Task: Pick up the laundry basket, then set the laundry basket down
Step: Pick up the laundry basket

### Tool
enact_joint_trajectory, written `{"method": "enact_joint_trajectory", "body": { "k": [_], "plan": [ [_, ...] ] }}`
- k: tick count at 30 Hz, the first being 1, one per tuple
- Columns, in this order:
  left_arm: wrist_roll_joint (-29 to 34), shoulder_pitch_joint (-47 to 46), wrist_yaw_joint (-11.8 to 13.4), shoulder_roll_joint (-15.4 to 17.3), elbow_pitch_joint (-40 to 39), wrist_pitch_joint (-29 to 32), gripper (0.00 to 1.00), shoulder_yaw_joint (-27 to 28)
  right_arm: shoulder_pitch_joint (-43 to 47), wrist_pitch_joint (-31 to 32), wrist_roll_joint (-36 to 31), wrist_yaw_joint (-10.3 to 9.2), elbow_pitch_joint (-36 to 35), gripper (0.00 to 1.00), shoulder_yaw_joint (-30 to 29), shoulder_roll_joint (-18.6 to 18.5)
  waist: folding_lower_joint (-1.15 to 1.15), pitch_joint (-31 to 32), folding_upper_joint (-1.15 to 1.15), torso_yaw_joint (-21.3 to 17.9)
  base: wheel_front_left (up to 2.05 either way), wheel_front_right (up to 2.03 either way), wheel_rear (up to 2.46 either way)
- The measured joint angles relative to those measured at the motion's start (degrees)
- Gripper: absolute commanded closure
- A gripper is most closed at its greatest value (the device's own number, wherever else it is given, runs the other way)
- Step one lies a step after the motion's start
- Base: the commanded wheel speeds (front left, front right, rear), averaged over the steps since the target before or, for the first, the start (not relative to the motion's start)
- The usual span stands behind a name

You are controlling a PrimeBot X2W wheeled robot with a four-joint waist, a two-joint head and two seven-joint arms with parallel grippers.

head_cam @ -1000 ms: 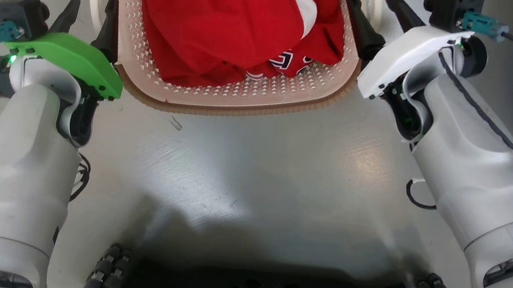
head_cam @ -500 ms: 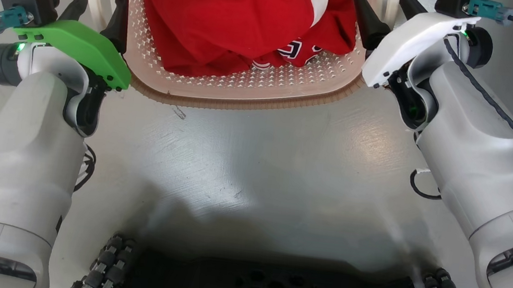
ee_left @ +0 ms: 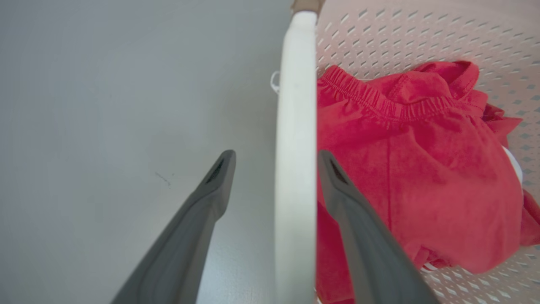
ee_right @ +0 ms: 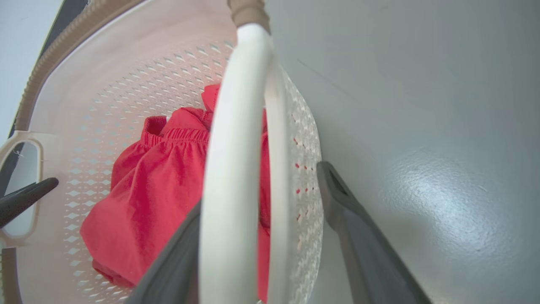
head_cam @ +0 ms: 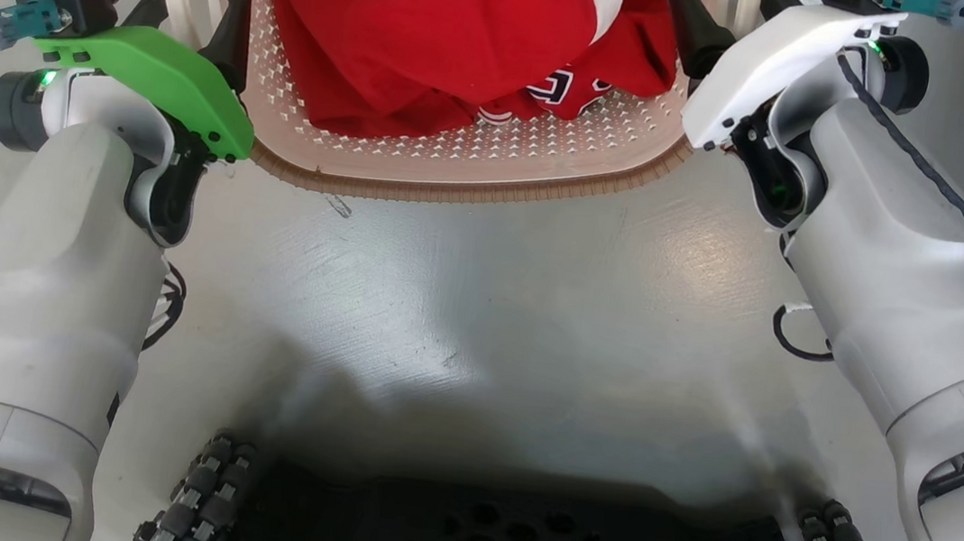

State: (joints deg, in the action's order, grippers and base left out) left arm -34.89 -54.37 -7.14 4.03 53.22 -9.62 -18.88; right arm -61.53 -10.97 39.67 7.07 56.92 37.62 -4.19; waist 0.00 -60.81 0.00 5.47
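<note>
Straddling one white side handle (ee_left: 295, 126), the left gripper (ee_left: 276, 164) stands spread, unclamped; the right gripper (ee_right: 261, 190) likewise brackets the opposite handle (ee_right: 232, 169), its inner fingertip hidden behind it. Between them the laundry basket (head_cam: 457, 168) holds bunched red clothing (head_cam: 437, 29) over grey floor (head_cam: 478, 306). Head view crops its far end; the right wrist view catches a left finger (ee_right: 25, 198) poking through the side handle.

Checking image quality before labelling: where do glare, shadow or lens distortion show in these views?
Head view: a glare patch on the grey floor, and the robot's dark shadow lower down. Right wrist view: floor glare too, and the near basket handle looms oversized through the wide-angle lens. Left wrist view: even light, no glare.
</note>
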Motion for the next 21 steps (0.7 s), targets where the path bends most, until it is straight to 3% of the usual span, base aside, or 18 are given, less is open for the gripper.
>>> {"method": "enact_joint_trajectory", "body": {
  "k": [1, 2, 3, 5, 6, 7, 10, 21],
  "plan": [
    [-0.21, -0.07, 0.0, 0.0, 0.08, 0.01, 0.17, -0.14, -0.18, 0.0, 0.31, 0.0, 0.09, 0.12, 0.14, 0.0, 0.0, -0.04, 0.0, -0.01, 0.0, 0.0, 0.0],
    [-0.24, -0.13, 0.0, 0.0, 0.18, 0.01, 0.26, -0.34, -0.32, 0.0, 0.34, 0.0, 0.16, 0.31, 0.29, 0.0, 0.0, -0.08, 0.0, -0.02, 0.0, 0.0, 0.0],
    [-0.25, -0.2, 0.0, 0.0, 0.26, 0.02, 0.42, -0.53, -0.4, 0.0, 0.46, 0.0, 0.3, 0.51, 0.42, 0.0, 0.0, -0.12, 0.0, -0.04, 0.0, 0.0, 0.0],
    [-0.41, -0.26, 0.0, 0.01, 0.35, 0.03, 0.6, -0.71, -0.47, 0.0, 0.96, 0.0, 0.51, 0.64, 0.53, 0.01, 0.0, -0.16, 0.0, -0.05, 0.0, 0.0, 0.0],
    [-0.75, -0.3, 0.0, 0.01, 0.47, 0.04, 0.76, -0.89, -0.52, 0.0, 1.43, 0.0, 0.68, 0.69, 0.62, 0.01, 0.0, -0.2, 0.0, -0.07, 0.0, 0.0, 0.0],
    [-0.92, -0.33, 0.0, 0.03, 0.62, 0.05, 1.0, -1.05, -0.57, -0.03, 1.77, 0.05, 0.69, 0.78, 0.75, 0.07, -0.01, -0.23, 0.0, -0.09, 0.0, 0.0, 0.0],
    [-1.66, -0.62, -0.46, -0.43, 0.85, 0.05, 1.0, -1.77, -1.32, -0.08, 2.19, -0.11, 1.11, 1.0, 1.09, 0.11, -0.01, -0.33, 0.0, -0.15, 0.0, 0.0, 0.0],
    [-4.21, -1.65, -0.41, -0.63, 1.74, -0.37, 1.0, -3.16, -2.03, -0.69, 3.28, -0.58, 2.45, 1.0, 2.8, 0.34, 0.0, -0.06, 0.0, -0.2, 0.0, 0.0, 0.0]
  ]
}}
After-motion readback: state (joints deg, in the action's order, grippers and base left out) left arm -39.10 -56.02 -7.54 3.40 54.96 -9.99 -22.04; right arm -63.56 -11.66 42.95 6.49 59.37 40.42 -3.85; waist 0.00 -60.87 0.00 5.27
